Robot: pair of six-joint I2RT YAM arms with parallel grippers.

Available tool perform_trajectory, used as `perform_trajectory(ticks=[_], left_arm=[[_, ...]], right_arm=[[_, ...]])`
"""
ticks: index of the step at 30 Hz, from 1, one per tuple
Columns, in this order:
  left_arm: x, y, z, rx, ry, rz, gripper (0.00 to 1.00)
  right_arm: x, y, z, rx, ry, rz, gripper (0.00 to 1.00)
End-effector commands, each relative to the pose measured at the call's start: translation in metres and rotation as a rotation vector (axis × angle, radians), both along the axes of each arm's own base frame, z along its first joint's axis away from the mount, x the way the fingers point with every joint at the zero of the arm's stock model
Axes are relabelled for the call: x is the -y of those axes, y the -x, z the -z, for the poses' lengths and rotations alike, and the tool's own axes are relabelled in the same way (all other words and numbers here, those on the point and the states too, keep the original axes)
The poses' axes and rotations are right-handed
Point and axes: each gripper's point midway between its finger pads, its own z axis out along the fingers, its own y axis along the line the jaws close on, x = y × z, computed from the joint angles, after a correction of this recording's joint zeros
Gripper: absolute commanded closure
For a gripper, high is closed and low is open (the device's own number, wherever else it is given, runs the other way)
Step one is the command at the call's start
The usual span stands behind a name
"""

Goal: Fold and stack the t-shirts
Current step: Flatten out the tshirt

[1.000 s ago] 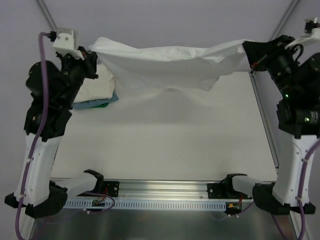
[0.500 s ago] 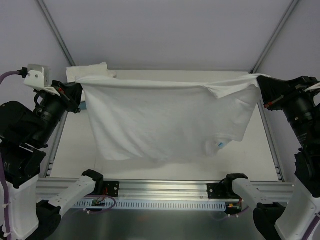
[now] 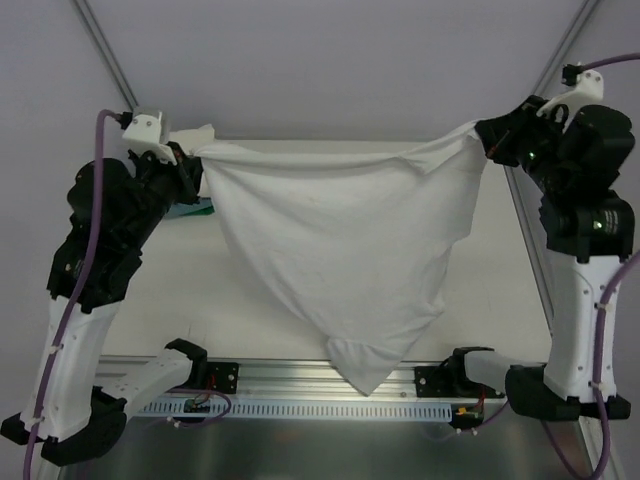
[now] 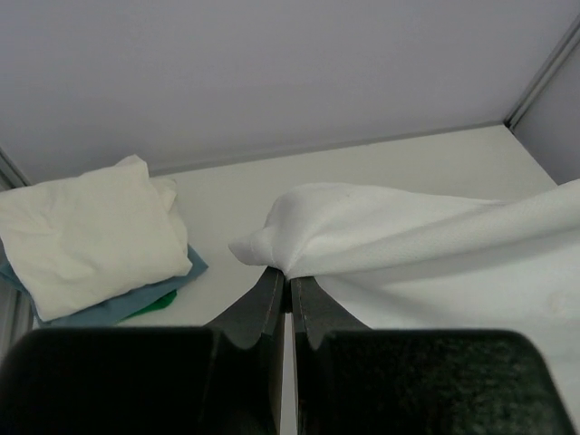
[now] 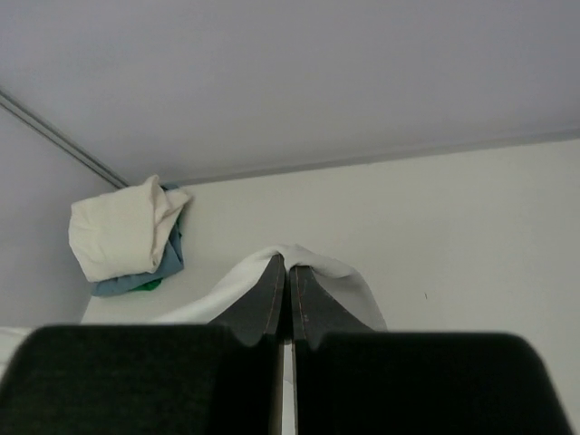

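A white t-shirt of soft thin cloth (image 3: 330,250) hangs spread in the air above the pale tabletop (image 3: 170,290). It is stretched between the two arms and sags to a point over the silver metal rail (image 3: 280,378) at the tabletop's near edge. The left hand (image 4: 290,276) is pinched tight on a bunched corner of the cloth, above the tabletop's far left. The right hand (image 5: 288,265) is likewise clamped on the opposite corner, above its far right. At the tabletop's far left corner a folded white t-shirt (image 4: 91,227) lies on a teal-blue flat item (image 4: 118,306), with a green scrap (image 4: 156,304) showing beneath.
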Motion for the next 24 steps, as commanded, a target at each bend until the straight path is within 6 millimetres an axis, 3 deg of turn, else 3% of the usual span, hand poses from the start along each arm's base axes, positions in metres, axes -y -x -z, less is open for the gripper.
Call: perform_trajectory(ticks=[1,3,4,6,7,8,9,10,11,12,14,15,18,24], left_arm=[[0.012,-0.040,0.027,-0.033,-0.044,-0.016,1.00],[0.017,-0.054,0.045,-0.066,-0.057,-0.022,1.00],[0.023,-0.069,0.067,-0.106,-0.071,-0.022,1.00],[0.029,-0.084,0.088,-0.147,-0.071,-0.025,1.00],[0.035,-0.097,0.114,-0.203,-0.089,-0.022,1.00],[0.040,-0.106,0.121,-0.209,-0.077,-0.023,1.00],[0.045,-0.118,0.147,-0.265,-0.095,-0.024,1.00],[0.048,-0.126,0.155,-0.278,-0.095,-0.025,1.00],[0.053,-0.135,0.162,-0.283,-0.092,-0.022,1.00],[0.059,-0.148,0.183,-0.328,-0.102,-0.021,1.00],[0.067,-0.165,0.196,-0.335,-0.099,-0.019,1.00],[0.072,-0.177,0.216,-0.373,-0.110,-0.017,1.00],[0.081,-0.204,0.247,-0.405,-0.118,-0.032,1.00],[0.087,-0.248,0.306,-0.468,-0.132,-0.112,1.00]], right_arm=[[-0.001,-0.054,0.029,-0.043,0.020,0.015,1.00],[-0.003,-0.073,0.049,-0.084,0.011,0.013,1.00],[-0.006,-0.086,0.063,-0.106,0.003,0.008,1.00],[-0.008,-0.109,0.091,-0.165,-0.004,0.005,1.00],[-0.011,-0.119,0.099,-0.171,-0.008,-0.005,1.00],[-0.013,-0.136,0.125,-0.228,-0.009,-0.009,1.00],[-0.015,-0.146,0.134,-0.239,-0.013,-0.015,1.00],[-0.019,-0.155,0.144,-0.258,-0.019,-0.033,1.00],[-0.022,-0.171,0.169,-0.307,-0.024,-0.039,1.00],[-0.027,-0.182,0.175,-0.305,-0.032,-0.059,1.00],[-0.030,-0.199,0.194,-0.334,-0.046,-0.066,1.00],[-0.033,-0.215,0.210,-0.359,-0.053,-0.072,1.00],[-0.040,-0.244,0.240,-0.405,-0.081,-0.091,1.00],[-0.053,-0.286,0.287,-0.453,-0.131,-0.122,1.00]])
